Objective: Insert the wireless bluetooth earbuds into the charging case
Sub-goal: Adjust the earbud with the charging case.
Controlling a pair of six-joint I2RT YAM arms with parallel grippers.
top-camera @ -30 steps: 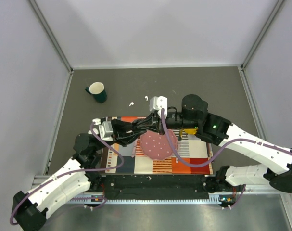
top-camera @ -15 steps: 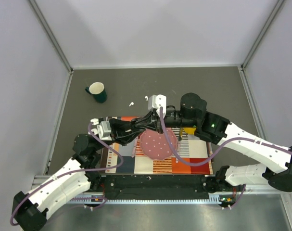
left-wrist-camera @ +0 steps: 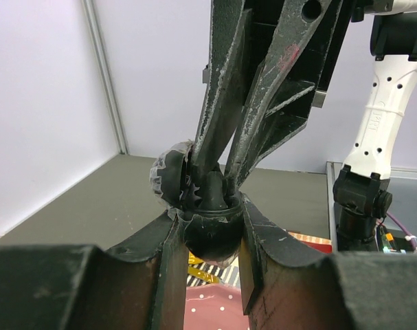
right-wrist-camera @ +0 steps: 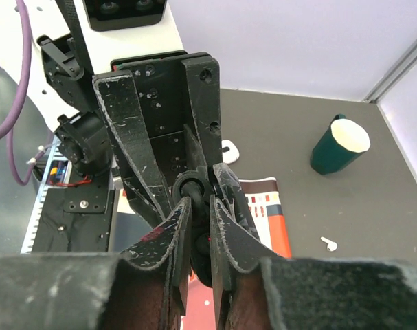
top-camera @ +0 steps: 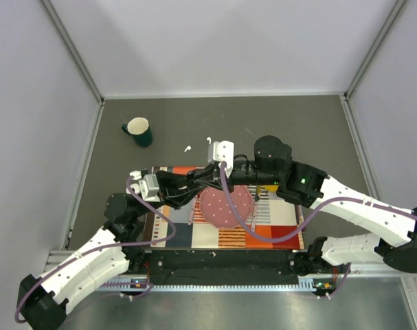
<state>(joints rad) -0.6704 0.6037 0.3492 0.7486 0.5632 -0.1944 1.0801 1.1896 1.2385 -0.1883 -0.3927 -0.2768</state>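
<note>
On the grey worktop (top-camera: pixel 297 124) a striped mat (top-camera: pixel 277 223) is laid, a pink plate (top-camera: pixel 215 210) upon it. Above the plate, the left gripper (left-wrist-camera: pixel 209 218) and right gripper (right-wrist-camera: pixel 200 201) are both clamped on one black oval object (left-wrist-camera: pixel 208 244). A white earbud (right-wrist-camera: pixel 229 148) is seen beyond the mat's corner; another is seen loose near the mug (top-camera: pixel 139 130).

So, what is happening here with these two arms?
Both arms meet above the patterned mat. The left pincer and the right pincer are both closed on one small dark round object, which they hold between them in the air. A white earbud lies on the dark table, not far from the green mug. Neither pincer is touching it.
</note>
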